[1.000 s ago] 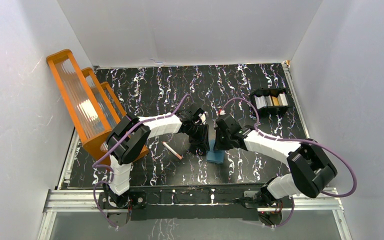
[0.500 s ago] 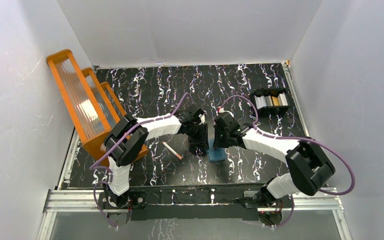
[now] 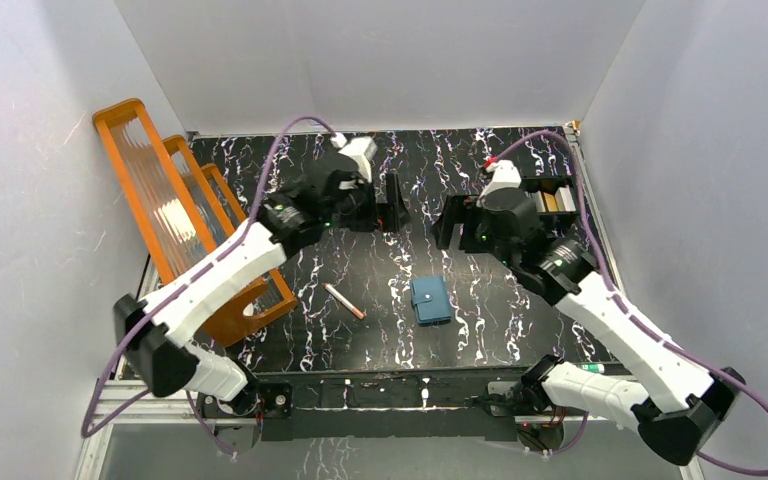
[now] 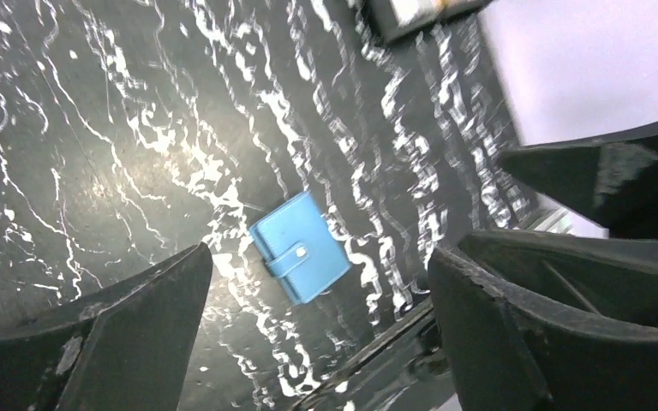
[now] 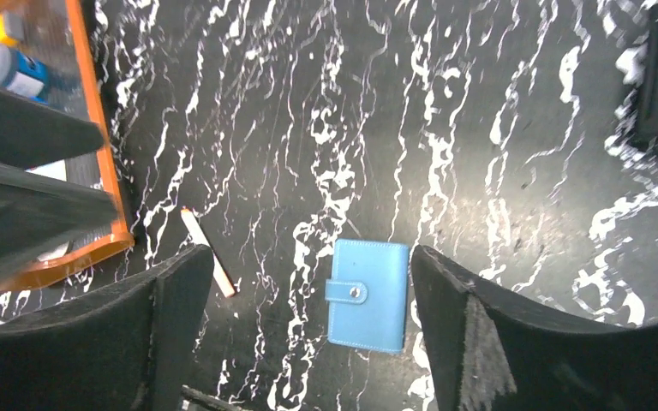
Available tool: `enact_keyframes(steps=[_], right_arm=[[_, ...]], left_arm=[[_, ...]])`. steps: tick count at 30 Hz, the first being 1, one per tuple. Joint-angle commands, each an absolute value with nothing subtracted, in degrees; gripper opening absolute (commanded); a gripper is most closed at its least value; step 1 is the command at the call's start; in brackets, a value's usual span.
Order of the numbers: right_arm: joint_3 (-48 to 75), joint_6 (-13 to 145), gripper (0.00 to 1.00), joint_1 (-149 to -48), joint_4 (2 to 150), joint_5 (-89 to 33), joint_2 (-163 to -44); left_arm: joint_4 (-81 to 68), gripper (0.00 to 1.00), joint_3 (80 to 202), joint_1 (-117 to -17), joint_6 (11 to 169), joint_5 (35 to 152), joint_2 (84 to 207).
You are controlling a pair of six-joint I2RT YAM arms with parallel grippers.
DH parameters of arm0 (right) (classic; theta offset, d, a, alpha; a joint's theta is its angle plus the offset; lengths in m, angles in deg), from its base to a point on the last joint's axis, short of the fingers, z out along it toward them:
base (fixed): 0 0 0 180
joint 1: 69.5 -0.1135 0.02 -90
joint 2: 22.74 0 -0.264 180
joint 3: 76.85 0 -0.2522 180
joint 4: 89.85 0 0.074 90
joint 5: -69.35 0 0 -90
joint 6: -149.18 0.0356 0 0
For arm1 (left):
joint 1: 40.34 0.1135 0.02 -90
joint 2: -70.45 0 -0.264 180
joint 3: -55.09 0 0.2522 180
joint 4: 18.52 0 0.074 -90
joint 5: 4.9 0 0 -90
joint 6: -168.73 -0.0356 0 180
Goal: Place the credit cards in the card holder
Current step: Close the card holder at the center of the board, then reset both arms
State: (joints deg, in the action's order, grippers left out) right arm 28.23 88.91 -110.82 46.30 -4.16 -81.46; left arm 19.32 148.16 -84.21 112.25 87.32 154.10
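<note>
Change: both arms up and back toward the far side; half a second ago crowded low over the card holder (image 3: 431, 301).
Left gripper (image 3: 392, 203): raised far of centre, fingers spread wide, nothing between them.
Right gripper (image 3: 450, 222): raised just right of it, fingers likewise wide apart, empty.
Card holder: flat on the table (image 3: 310, 170), near of centre, shut, snap tab across the cover; touched by nothing.
Pen-like stick (image 3: 344, 300): just left of the holder, apart from it.
Credit cards (image 3: 548, 201): silver and gold ones standing in the black tray (image 3: 512, 190), far right.
Orange rack (image 3: 160, 210): far left, well apart.
Holder contents: cannot tell, cover closed.
Reading: release after shutting the holder, probably; cards in the tray suggest more loading to do, which would mean reopening the snap.
</note>
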Motion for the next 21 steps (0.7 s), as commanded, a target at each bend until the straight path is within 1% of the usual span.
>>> enact_keyframes(steps=[1,10,15,21], right_arm=[[23.69,87.16,0.98,-110.81,41.7,-0.92,-77.27],[26.89,93.29,0.98,-110.89,42.01,-3.84,-70.21],[27.95,95.75,0.98,-110.89,41.92,-3.08,-67.43],[27.47,96.26,0.98,-110.84,42.09,-1.98,-66.19]], left_arm=[[25.8,0.99,150.83,-84.28,108.55,81.53,146.27],[21.18,0.99,142.57,-84.3,111.21,86.53,135.31],[21.03,0.99,137.54,-84.3,111.97,84.84,131.21],[19.36,0.99,135.34,-84.33,112.45,83.99,128.52]])
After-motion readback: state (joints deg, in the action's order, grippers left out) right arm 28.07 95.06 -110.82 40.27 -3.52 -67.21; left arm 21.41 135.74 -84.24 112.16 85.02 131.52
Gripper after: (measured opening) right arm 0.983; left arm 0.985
